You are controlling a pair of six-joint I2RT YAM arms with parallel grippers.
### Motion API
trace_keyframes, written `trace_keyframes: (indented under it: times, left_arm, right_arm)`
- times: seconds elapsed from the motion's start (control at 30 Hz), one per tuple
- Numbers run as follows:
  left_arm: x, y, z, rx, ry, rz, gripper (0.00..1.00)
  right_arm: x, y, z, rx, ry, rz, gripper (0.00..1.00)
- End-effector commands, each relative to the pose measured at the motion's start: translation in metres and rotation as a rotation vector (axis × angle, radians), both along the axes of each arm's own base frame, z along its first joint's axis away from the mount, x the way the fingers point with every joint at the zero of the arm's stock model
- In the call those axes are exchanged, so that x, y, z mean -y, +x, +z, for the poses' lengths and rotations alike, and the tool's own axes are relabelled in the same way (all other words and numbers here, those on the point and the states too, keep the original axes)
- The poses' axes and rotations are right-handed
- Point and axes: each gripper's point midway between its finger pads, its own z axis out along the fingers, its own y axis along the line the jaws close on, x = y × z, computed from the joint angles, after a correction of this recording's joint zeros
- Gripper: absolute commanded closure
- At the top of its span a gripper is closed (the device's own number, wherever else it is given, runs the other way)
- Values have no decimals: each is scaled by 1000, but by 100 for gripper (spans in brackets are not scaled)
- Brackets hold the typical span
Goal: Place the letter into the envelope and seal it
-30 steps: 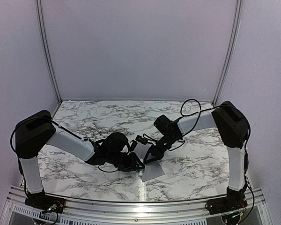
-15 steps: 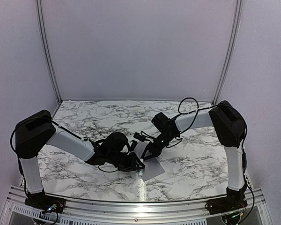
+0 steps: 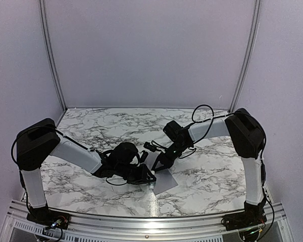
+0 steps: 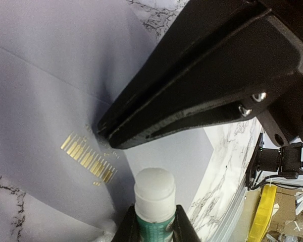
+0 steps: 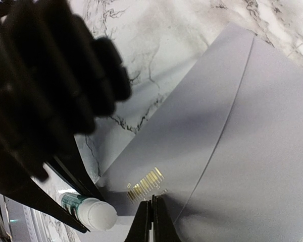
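The grey envelope (image 3: 165, 183) lies flat on the marble table near the front edge; it has a crease line and small gold marks (image 5: 145, 183). My left gripper (image 4: 155, 223) is shut on a green-and-white glue tube (image 4: 155, 194), whose white tip points at the envelope (image 4: 50, 75). My right gripper (image 5: 152, 207) is shut, and its tips rest on the envelope (image 5: 252, 131) just beside the gold marks. In the top view the left gripper (image 3: 148, 177) and the right gripper (image 3: 158, 170) meet over the envelope's left end. The letter is not in view.
The marble table (image 3: 106, 126) ends at a metal rail (image 3: 141, 222) along the front. Purple walls close in the back and both sides. In the right wrist view the left arm's black body (image 5: 45, 85) sits close to the left.
My right gripper has shifted slightly to the left over the envelope. The left arm with the glue tube has stayed where it was.
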Motion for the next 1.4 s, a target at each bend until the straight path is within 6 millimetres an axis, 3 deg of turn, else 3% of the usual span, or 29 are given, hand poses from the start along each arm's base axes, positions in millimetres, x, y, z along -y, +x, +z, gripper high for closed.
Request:
trace_keyframes:
  times: [0.0,0.47,0.57,0.67,0.83,0.97,1.1,1.23,1.37]
  left_arm:
    - [-13,-7,-21,-25,70,-8,100]
    - [-4,4,-1,34,39,-17,100]
    - [-1,7,15,80,12,-38,100]
    - [-1,14,44,142,-36,-50,100]
    - [-26,36,91,224,-65,-1,100]
    - [-58,56,108,299,28,49,100]
    - [-77,70,126,371,83,60,100]
    - [-83,85,155,469,88,65,100]
    - [-72,102,202,609,52,49,100]
  right_arm:
    - [10,12,-22,30,-71,-31,99]
    - [17,9,-27,13,-71,-36,98]
    - [15,8,-24,6,-54,-30,98]
    - [10,7,-10,7,-19,-13,98]
    - [7,12,38,80,54,6,96]
    - [13,15,89,146,132,26,94]
    - [32,26,141,244,210,8,89]
    - [58,42,193,412,240,-41,80]
    - [80,56,251,656,228,-127,65]
